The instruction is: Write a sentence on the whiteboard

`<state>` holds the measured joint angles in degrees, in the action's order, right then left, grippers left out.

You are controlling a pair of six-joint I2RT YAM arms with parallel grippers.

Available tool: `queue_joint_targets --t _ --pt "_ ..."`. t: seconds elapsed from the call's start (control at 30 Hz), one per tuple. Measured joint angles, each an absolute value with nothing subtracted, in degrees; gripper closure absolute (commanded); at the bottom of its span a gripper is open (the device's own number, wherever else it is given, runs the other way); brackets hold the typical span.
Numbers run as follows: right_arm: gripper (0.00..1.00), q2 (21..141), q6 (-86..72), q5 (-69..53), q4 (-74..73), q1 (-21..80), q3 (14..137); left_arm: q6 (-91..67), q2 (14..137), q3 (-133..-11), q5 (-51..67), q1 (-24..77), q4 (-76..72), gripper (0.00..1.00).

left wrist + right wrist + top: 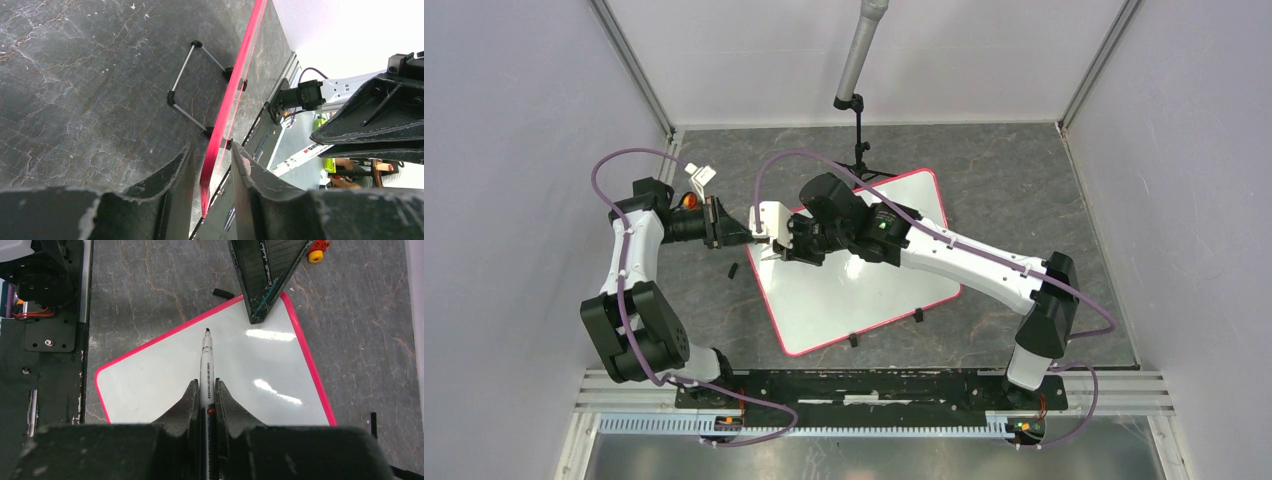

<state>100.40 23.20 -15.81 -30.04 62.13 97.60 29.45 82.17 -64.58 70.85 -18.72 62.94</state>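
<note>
**Right gripper (206, 387) clenched on a marker (206, 360) above the whiteboard (879, 300); left gripper (214, 156) straddling the board's edge**

Seen from above, the white board with its pink-red rim lies tilted on the dark marbled table (1024, 190), roughly in the middle, in front of both arm bases. The right arm stretches from the lower right across the board to its upper left part. The left arm bends in from the left and meets the board at its left corner.

In the right wrist view, the two dark fingers are pressed tight against the pale barrel of the marker. Its black tip points away from the camera, over the white surface near the rim. Whether the tip touches the surface cannot be told. A small black piece (223, 293) lies on the table just beyond that rim.

In the left wrist view, the pink rim runs between the two dark fingers (175, 180), one on each side of the board's edge. Whether they are actually pinching the board cannot be told.
</note>
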Motion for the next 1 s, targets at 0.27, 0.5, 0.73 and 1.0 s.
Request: queue_joint_targets --t 0.27,0.5,0.73,1.0 --pt "1.0 100.47 23.24 -15.77 -30.0 62.15 97.71 29.52 82.94 -64.6 71.11 -18.72 62.98 0.74" --pt "1.0 101.73 23.24 -15.81 -29.95 62.15 98.59 29.54 82.94 -64.62 71.11 -18.72 63.0 0.67" --pt "1.0 102.85 23.24 -15.81 -29.93 62.15 99.48 29.58 82.94 -64.64 71.18 -19.05 63.18 0.87" --pt "1.0 104.84 23.24 -15.79 -29.98 62.15 101.47 30.39 82.94 -64.64 72.75 -19.14 63.59 0.97"
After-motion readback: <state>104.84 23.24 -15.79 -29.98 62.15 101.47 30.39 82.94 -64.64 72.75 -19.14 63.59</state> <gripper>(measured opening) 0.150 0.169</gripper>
